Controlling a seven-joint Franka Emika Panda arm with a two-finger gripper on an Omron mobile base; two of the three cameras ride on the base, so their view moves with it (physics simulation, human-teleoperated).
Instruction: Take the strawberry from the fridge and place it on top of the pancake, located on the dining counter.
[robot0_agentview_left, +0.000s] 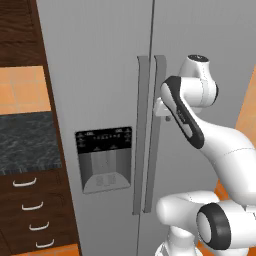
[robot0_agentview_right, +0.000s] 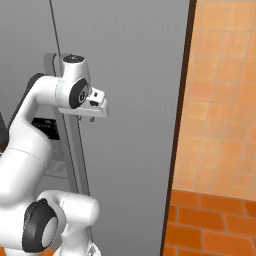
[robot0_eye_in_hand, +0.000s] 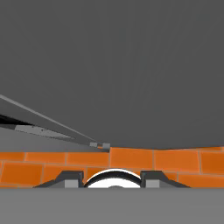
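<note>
Right in close, the gripper (robot0_agentview_right: 92, 117) sits at the fridge's (robot0_agentview_left: 100, 75) right-door handle (robot0_agentview_left: 152, 135), hand pressed in at about upper-handle height; from the left base view the white hand (robot0_agentview_left: 161, 107) meets that handle and the fingers themselves are hidden behind the forearm; in the hand view the 2 fingertips (robot0_eye_in_hand: 70, 178) rise at the bottom, set fairly near one another, jaws not fully closed, and whether the handle sits between them I cannot tell; beyond them, orange brick floor (robot0_eye_in_hand: 131, 159) and a broad grey door face (robot0_eye_in_hand: 122, 65). Step back; the 2 long vertical handles stand side by side along the centre seam, both doors flush and shut; the left door carries the black-panelled water dispenser (robot0_agentview_left: 104, 159). Further left, dark wood drawers (robot0_agentview_left: 30, 210) with curved pale pulls under a black-topped counter (robot0_agentview_left: 27, 142); to the right, from the right base view, an orange tiled wall (robot0_agentview_right: 220, 95) past the fridge's dark edge.
</note>
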